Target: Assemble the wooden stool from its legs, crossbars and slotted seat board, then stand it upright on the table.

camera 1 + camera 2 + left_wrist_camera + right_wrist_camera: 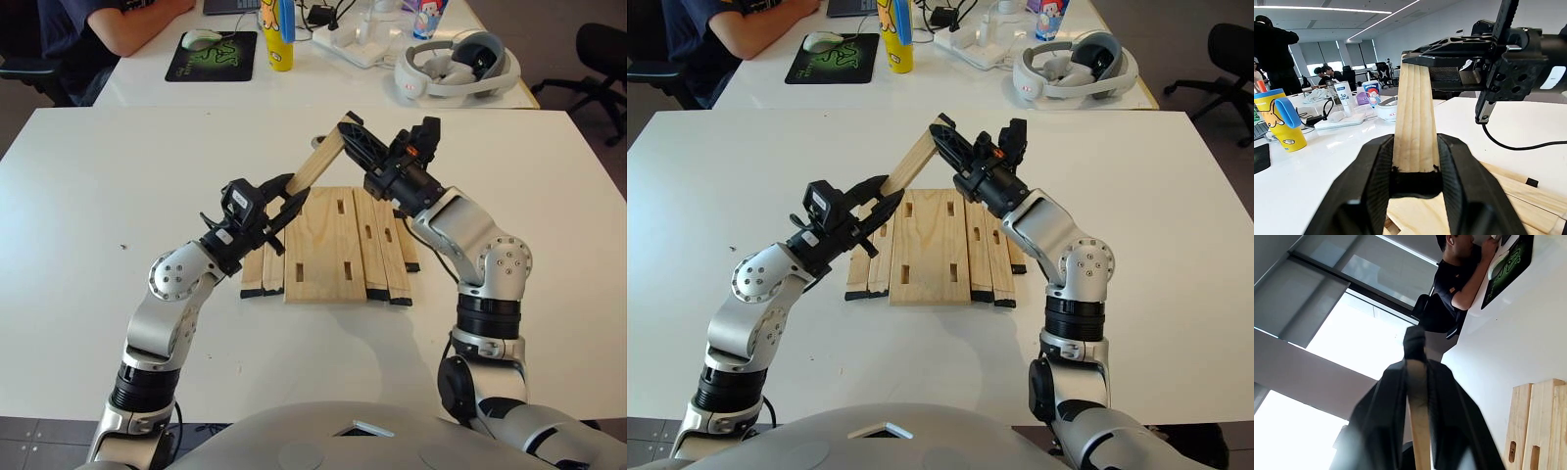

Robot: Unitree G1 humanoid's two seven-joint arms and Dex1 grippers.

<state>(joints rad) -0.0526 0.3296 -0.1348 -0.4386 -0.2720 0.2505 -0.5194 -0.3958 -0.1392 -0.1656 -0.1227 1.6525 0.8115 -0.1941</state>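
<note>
The job is barely begun, as I judge it. My left claw (289, 196) is clamped on the lower end of a pale wooden bar (318, 162), and my right claw (351, 127) is clamped on its upper end, so the bar hangs tilted in the air between my two arms, above the far edge of the other parts. I cannot tell whether this piece is a leg or a crossbar. Below it the pale slotted wooden seat board (318, 245) lies flat on the white tabletop (118, 176), its rectangular slots open with nothing seated in them. Two loose wooden slats with black tips (263, 266) lie flat against the board's left edge, and several more of the same kind (384, 250) lie side by side against its right edge; none of them looks joined to anything. So from what I see, no joint is made: no leg stands in a slot and no crossbar links two legs. What is done is only that one piece is lifted and held at both ends. Left for me is to bring this piece to its slot or its mate, fit each remaining slat in turn, then turn the finished stool over onto its legs on the tabletop.
</note>
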